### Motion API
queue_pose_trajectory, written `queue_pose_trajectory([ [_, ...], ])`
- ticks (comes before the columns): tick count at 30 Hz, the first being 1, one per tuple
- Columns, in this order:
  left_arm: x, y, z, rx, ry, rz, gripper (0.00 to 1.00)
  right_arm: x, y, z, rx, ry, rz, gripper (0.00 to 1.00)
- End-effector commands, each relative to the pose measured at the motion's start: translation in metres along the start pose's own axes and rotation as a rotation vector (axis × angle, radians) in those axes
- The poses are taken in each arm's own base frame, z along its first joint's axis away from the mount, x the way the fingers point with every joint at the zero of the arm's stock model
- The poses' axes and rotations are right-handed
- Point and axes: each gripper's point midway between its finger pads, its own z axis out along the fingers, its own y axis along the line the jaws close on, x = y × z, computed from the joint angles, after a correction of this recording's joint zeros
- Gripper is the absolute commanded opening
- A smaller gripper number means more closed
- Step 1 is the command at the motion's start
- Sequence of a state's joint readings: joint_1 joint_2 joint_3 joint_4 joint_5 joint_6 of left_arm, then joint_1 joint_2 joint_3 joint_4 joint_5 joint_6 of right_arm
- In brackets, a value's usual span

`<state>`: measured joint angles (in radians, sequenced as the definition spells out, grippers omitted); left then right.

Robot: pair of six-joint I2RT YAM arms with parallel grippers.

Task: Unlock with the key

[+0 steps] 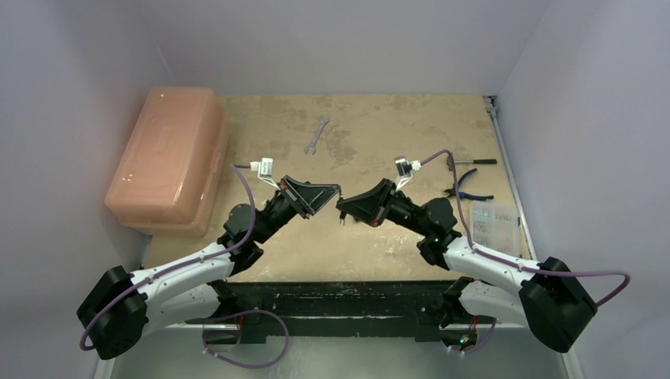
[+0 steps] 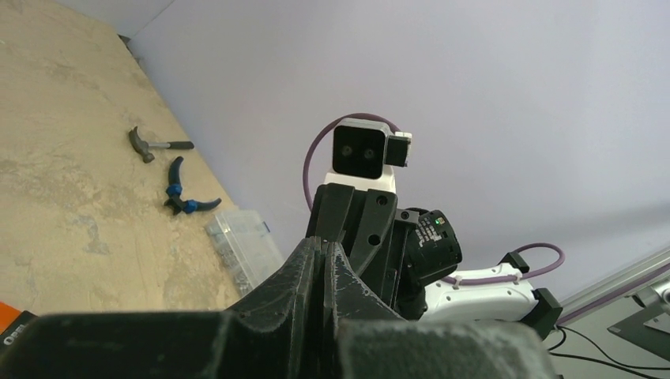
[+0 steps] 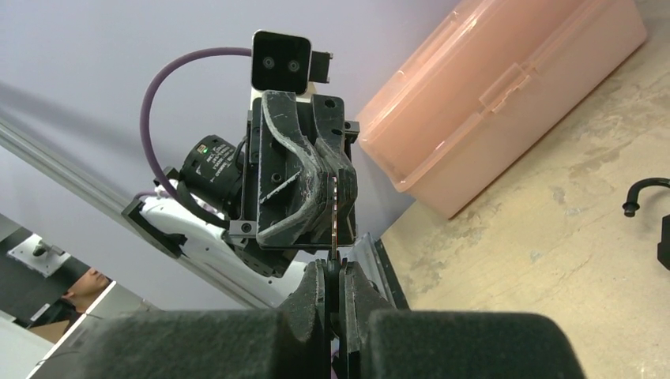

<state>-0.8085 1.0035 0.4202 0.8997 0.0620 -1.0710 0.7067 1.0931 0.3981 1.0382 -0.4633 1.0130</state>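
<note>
Both arms meet tip to tip in mid-air over the middle of the table. The key (image 3: 337,212) shows edge-on in the right wrist view as a thin metal blade. It runs from the closed fingers of my left gripper (image 1: 335,190) down into the closed jaws of my right gripper (image 3: 335,270). Both grippers are shut on it. In the left wrist view my left gripper (image 2: 324,251) has its jaws pressed together, and the key is hidden there. A dark hooked piece (image 3: 641,192) shows at the right edge of the right wrist view; I cannot tell what it is.
A pink plastic toolbox (image 1: 166,158) fills the table's left side. A wrench (image 1: 316,135) lies at the back centre. A small hammer (image 1: 472,162), blue-handled pliers (image 1: 468,187) and a clear parts box (image 1: 494,226) sit along the right edge.
</note>
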Motion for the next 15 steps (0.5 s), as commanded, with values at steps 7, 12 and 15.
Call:
queue_pose_trajectory([
  [7,-0.008,-0.011,-0.019,0.025,-0.013,0.125,0.4,-0.009,0.025,0.001,-0.04,0.043,-0.123,0.0],
  [12,-0.003,-0.023,-0.024,0.065,0.043,0.176,0.42,-0.009,0.032,0.003,-0.034,0.104,-0.176,0.0],
  [15,0.006,-0.028,-0.02,0.1,0.098,0.194,0.42,-0.007,0.036,0.005,-0.042,0.138,-0.181,0.0],
])
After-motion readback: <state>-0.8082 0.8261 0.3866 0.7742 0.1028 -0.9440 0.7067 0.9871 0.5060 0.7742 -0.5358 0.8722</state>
